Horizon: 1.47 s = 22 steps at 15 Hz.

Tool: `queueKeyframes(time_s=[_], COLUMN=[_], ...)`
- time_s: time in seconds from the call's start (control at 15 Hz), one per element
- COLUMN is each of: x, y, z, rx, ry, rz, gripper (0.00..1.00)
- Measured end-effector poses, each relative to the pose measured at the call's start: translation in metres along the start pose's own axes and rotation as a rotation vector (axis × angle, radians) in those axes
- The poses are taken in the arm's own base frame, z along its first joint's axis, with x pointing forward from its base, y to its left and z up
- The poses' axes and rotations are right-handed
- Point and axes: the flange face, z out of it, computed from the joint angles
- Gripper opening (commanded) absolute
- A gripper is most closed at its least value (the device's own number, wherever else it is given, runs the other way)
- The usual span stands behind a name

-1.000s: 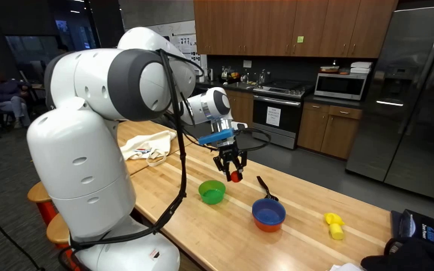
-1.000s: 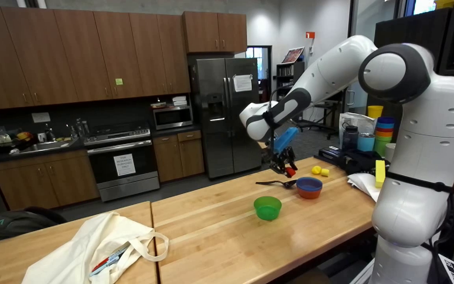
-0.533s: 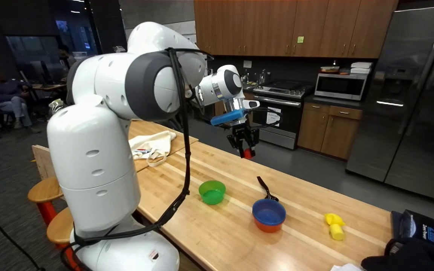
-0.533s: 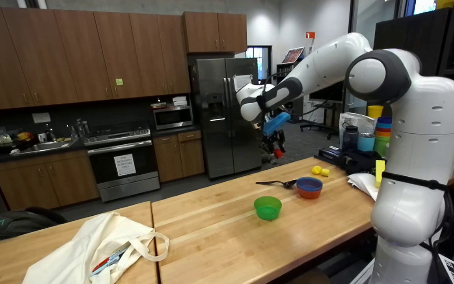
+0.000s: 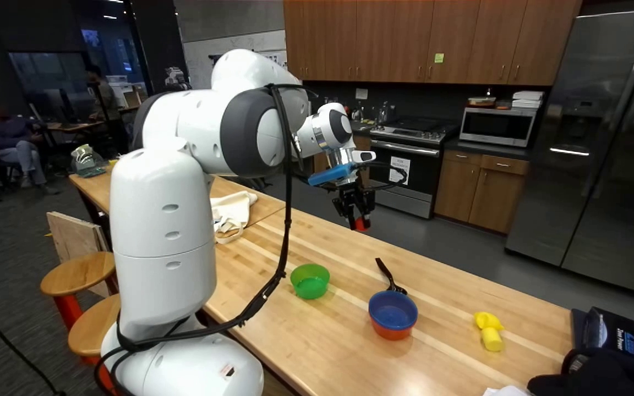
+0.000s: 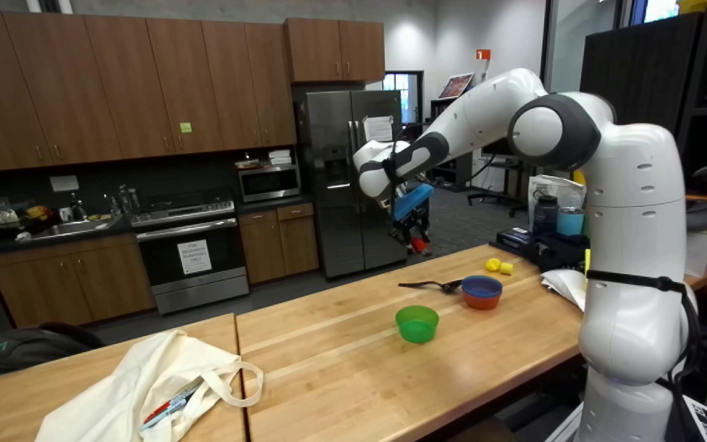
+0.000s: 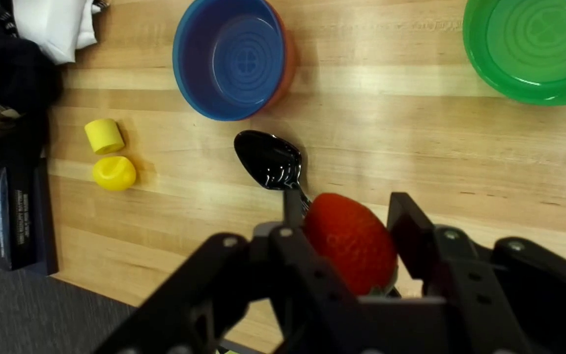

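My gripper is shut on a red strawberry, held between its two black fingers with the green leafy end toward the palm. In both exterior views the gripper holds the strawberry in the air, above the wooden table's far edge. A black spoon lies on the table below, its handle partly hidden by the fingers in the wrist view. A blue bowl sits nested in an orange bowl beside the spoon. A green bowl stands apart from them.
Two yellow objects lie near the table's end, close to a black box and dark cloth. A cream tote bag lies on the adjoining table. A fridge and kitchen counter stand beyond the table.
My gripper has risen with the strawberry from low over the table, and moved back toward the far edge. In the last half second it shifted only slightly, while the arm's elbow swung.
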Motion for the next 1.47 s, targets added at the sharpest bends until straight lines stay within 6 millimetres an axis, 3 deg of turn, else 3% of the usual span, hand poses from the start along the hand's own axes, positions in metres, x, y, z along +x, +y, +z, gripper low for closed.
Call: queueKeyframes(time_s=[0.33,0.8,1.13,1.47], x=[0.006,-0.002,-0.042,-0.091], y=[-0.003,-0.005,-0.021,-0.058], z=[0.001,0.013,0.052,0.075], rx=[-0.002,0.010,-0.017,-0.060], ry=[-0.006,-0.039,-0.111,-0.137], rz=[0.007,-0.003,-0.078,-0.185], gripper=[0.22,0.22,0.22,0.22])
